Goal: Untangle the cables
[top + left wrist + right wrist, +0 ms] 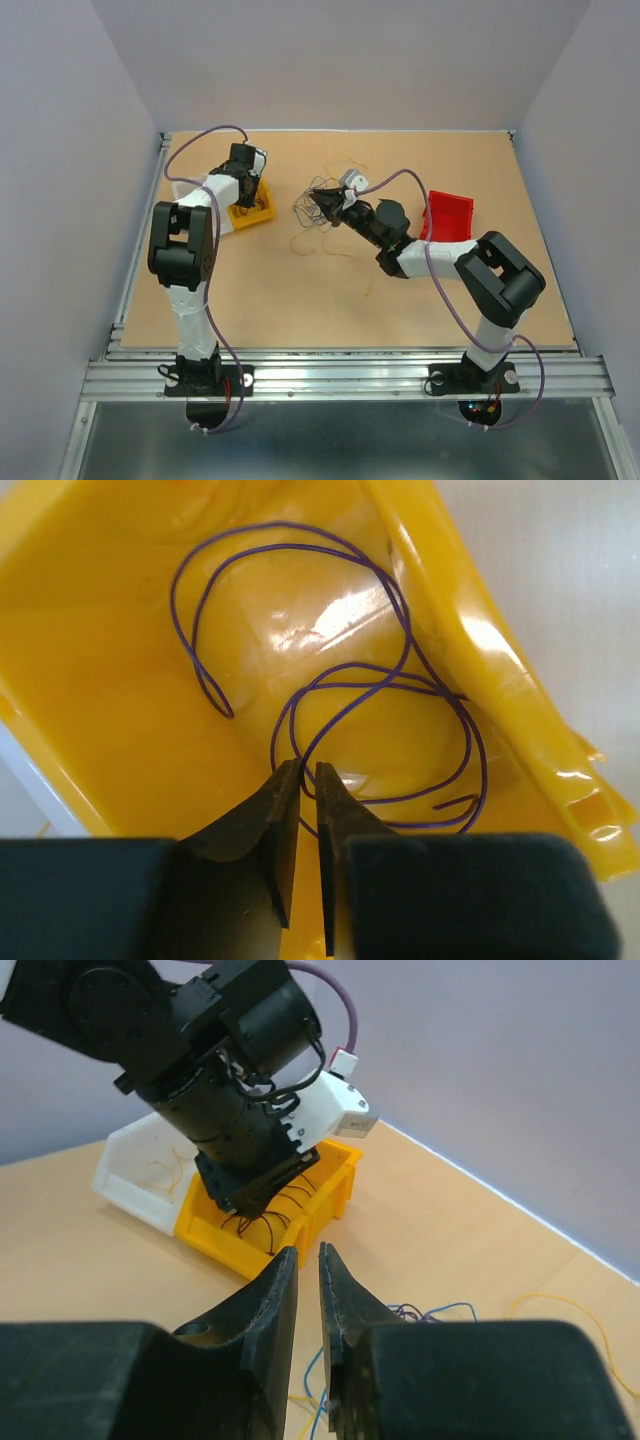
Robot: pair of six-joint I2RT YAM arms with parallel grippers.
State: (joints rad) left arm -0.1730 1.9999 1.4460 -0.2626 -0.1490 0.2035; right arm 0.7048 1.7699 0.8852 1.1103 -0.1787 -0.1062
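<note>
Hovering my left gripper [308, 768] over the yellow bin [100, 680], jaws barely parted; right gripper [308, 1252] high above the table, can't tell its grip.

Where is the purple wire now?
In the left wrist view, the purple wire lies looped inside the yellow bin, beyond the left end effector; this bin sits left on the table.

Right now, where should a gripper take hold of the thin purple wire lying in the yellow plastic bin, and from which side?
Grip the thin purple wire where its strands bunch near the middle of the coil, from straight above, fingers across them. It lies flat in the yellow plastic bin, whose raised walls probably block a sideways approach; a free end might slip.
</note>
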